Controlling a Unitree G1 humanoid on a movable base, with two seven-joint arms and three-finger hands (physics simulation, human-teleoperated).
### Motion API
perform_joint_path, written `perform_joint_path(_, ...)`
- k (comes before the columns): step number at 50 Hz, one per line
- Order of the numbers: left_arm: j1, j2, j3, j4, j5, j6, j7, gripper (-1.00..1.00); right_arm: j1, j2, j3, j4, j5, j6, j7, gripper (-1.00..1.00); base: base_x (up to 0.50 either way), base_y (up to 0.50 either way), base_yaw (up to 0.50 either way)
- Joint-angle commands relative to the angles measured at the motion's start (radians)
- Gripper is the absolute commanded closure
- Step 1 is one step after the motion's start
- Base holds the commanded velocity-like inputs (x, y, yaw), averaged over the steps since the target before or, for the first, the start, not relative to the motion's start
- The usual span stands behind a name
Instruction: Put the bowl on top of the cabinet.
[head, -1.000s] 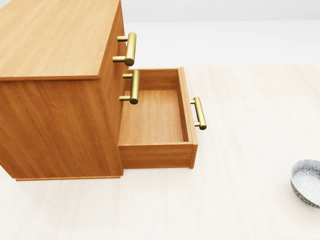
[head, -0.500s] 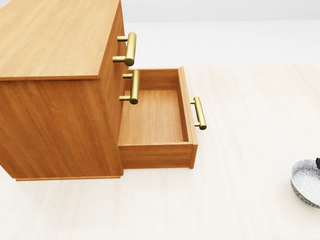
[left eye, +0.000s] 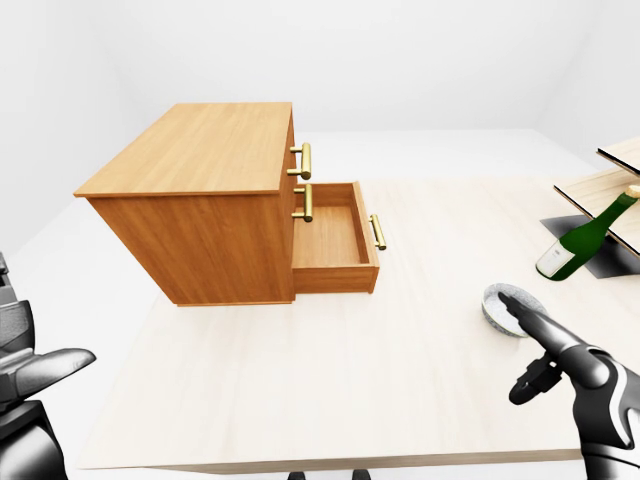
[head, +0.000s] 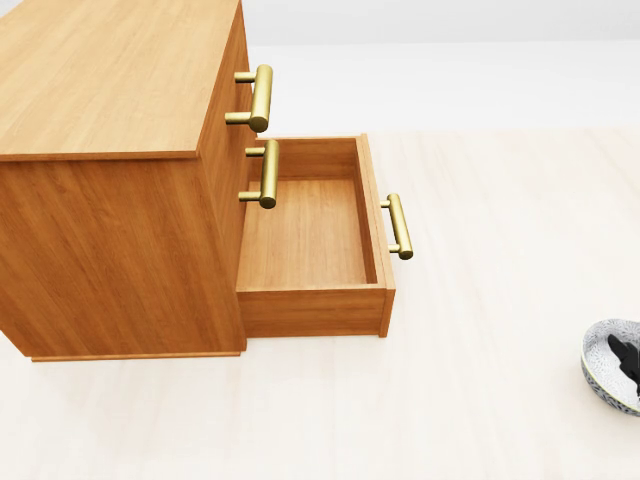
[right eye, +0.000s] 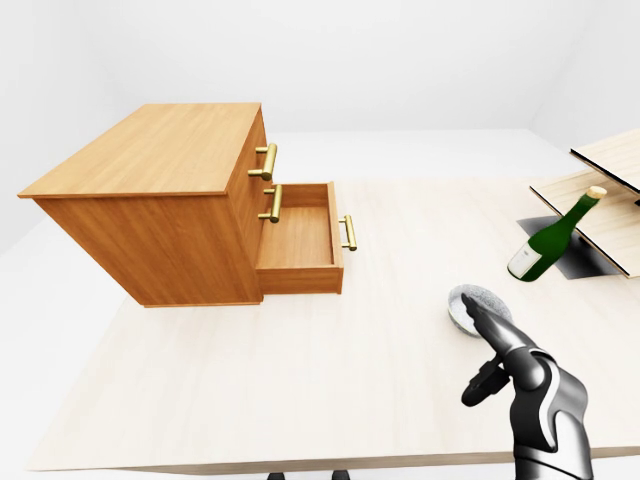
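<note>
Above the grey patterned ceramic bowl on the pale wooden table, our right hand hovers open; we judge a glancing fingertip could skid it away.

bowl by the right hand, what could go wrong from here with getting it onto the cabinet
1. The right hand reaches over the bowl with open fingers; it may nudge or tip the bowl instead of gripping it.
2. The open drawer juts out on the bowl's side of the cabinet; a low carry could clip it.
3. The leaning bottle is close; a wide swing might knock it.
</note>
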Motion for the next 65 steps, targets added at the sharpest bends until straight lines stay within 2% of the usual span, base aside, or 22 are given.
perform_joint_path(1,0.000,-0.003,-0.006,0.002,0.009,0.000,-0.003,-1.00,0.010,-0.044,-0.019,-0.065,-0.054,0.000,0.000,-1.00,0.00,0.00,0.00)
perform_joint_path(10,0.001,-0.003,-0.003,0.000,0.005,0.000,-0.003,-1.00,0.013,-0.062,-0.084,-0.228,-0.260,0.000,0.000,-1.00,0.00,0.00,0.00)
perform_joint_path(17,0.001,-0.002,-0.001,0.001,0.002,0.000,-0.002,-1.00,-0.013,-0.043,-0.101,-0.202,-0.311,0.000,0.000,-1.00,0.00,0.00,0.00)
perform_joint_path(34,-0.003,0.000,-0.004,0.009,0.005,0.000,-0.002,-1.00,-0.044,-0.056,-0.045,-0.020,-0.241,0.000,0.000,-1.00,0.00,0.00,0.00)
perform_joint_path(65,-0.004,-0.002,-0.013,0.007,0.015,0.000,-0.001,-1.00,-0.077,-0.073,0.011,0.047,-0.220,0.000,0.000,-1.00,0.00,0.00,0.00)
